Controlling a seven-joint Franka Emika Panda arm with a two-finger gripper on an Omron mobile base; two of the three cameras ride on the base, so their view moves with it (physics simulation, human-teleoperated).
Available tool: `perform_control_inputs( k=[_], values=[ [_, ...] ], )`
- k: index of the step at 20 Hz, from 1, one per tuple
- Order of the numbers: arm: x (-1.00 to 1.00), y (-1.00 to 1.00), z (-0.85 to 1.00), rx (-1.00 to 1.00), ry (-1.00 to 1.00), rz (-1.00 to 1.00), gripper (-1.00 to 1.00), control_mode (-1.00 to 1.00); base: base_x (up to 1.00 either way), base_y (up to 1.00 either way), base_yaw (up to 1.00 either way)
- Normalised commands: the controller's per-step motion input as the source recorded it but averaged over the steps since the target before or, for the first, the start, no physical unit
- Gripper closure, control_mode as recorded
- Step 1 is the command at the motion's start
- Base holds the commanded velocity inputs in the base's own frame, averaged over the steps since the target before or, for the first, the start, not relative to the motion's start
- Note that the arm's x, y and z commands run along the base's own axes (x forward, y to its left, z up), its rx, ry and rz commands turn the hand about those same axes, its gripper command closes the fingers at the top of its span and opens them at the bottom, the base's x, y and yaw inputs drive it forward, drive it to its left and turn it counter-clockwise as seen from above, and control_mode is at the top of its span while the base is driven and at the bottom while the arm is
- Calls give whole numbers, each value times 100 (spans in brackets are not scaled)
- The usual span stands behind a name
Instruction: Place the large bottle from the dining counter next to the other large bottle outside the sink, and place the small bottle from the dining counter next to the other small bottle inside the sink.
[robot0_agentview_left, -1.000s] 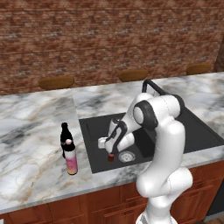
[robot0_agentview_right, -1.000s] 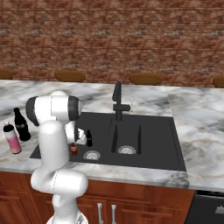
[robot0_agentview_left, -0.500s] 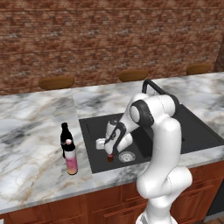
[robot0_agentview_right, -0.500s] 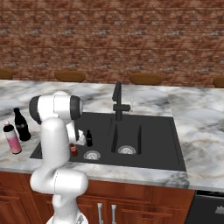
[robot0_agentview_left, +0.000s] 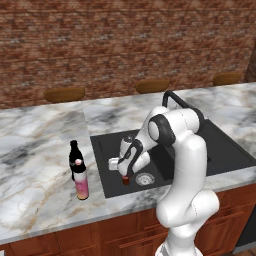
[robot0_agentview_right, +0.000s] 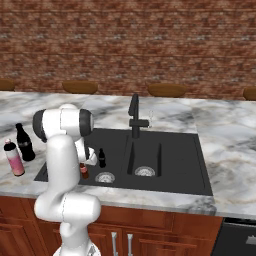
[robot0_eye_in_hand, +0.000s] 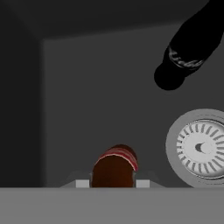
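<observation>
Red-brown small bottle (robot0_eye_in_hand: 114, 168) standing on sink (robot0_agentview_left: 105, 165) floor beside other small bottle (robot0_agentview_right: 101, 157) — gripper (robot0_eye_in_hand: 109, 183) gripping it between near-closed fingers. Likely light, rigid, slick, tip-prone — hold at body, not narrow neck.

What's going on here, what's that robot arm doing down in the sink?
The white arm is reaching into the black sink, its gripper closed around the small red-brown bottle, which stands on the basin floor beside the round drain. The tiny black bottle stands close by in the same basin. Out on the counter left of the sink, the pink bottle already stands next to the tall black bottle.
</observation>
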Motion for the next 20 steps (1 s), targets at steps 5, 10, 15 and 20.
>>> perform_control_inputs(
  k=[5,10,15,20],
  values=[
    [0,0,0,0,0,0,-100,-100,0,0,0],
    [0,0,0,0,0,0,-100,-100,0,0,0],
    [0,-1,4,0,0,0,-100,-100,0,0,0],
    [0,-2,56,0,0,0,-100,-100,0,0,0]
  ],
)
